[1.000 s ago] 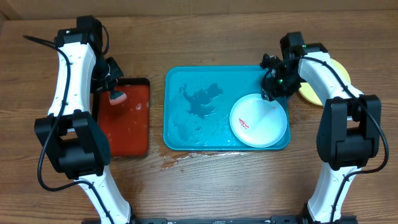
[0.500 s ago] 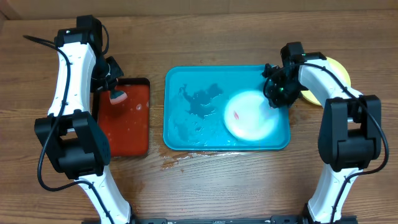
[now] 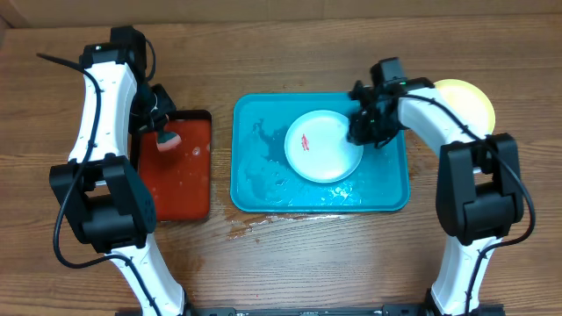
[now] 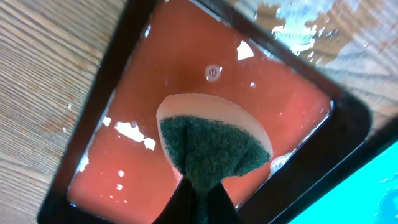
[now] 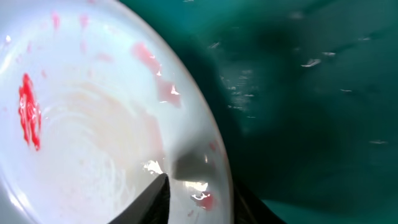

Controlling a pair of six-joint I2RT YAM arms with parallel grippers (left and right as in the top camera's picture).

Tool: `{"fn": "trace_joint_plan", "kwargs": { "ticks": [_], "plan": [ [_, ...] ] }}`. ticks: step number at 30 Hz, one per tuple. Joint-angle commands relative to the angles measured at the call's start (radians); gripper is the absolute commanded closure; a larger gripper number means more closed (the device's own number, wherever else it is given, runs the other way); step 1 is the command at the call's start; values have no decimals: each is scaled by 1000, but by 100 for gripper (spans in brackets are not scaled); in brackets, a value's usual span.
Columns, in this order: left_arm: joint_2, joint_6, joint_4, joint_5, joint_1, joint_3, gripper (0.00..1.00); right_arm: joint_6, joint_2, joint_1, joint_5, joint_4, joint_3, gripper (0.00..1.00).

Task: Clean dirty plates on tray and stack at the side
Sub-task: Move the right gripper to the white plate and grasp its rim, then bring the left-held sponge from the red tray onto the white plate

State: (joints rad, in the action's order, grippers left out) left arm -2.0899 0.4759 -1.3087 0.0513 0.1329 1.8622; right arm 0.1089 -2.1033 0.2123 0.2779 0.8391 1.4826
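- We are reading the step in hand as setting up a scrub. The plate (image 3: 323,149) is lying flat in the tray (image 3: 255,189), near the middle and toward the far rim. A red smear (image 3: 304,140) is showing on its white centre.
- The right claw (image 3: 362,132) is sitting at the plate's right rim. In the wrist view its fingers (image 5: 155,196) are straddling that rim, one over the inside and one beyond the edge. We cannot tell whether they are clamping the rim or only standing about it.
- The left claw (image 3: 162,132) is pinched together on a sponge (image 3: 166,140), its green scrub face showing to the wrist camera. It is hanging over the far end of the red tray (image 3: 180,184), well apart from the plate.
- A yellow plate (image 3: 470,101) is lying on the bench (image 3: 307,254) just beside the tray's far right corner. We are taking that spot as the stacking place.
- We are judging the task as part done: this plate is not yet clean and not yet stacked.
- The next move, in our judgement, is calling for two things:
  - the right claw steadying the plate by its rim;
  - the left arm carrying the sponge across to the tray and setting the scrub face on the smear.
- The tray floor is looking wet, so we are expecting the plate to slide under the sponge unless the rim is being held firmly.
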Motion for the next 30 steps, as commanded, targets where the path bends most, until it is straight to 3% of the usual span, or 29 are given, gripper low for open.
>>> {"fn": "trace_joint_plan", "kwargs": {
  "ticks": [1, 6, 11, 21, 30],
  "plan": [
    [15, 2, 16, -49, 14, -35, 96, -18, -8, 16, 11, 4, -8, 68],
    [15, -6, 30, -48, 15, -75, 96, -57, -8, 23, -10, 37, -9, 69],
    [15, -8, 65, 31, 16, -114, 96, -61, -8, 23, -52, 56, -11, 86],
    [15, -4, 230, 32, 20, -302, 96, -61, -8, 23, -52, 50, -11, 87],
    [16, -1, 415, 159, 20, -412, 96, -61, -8, 23, -52, 26, -11, 87]
  ]
}}
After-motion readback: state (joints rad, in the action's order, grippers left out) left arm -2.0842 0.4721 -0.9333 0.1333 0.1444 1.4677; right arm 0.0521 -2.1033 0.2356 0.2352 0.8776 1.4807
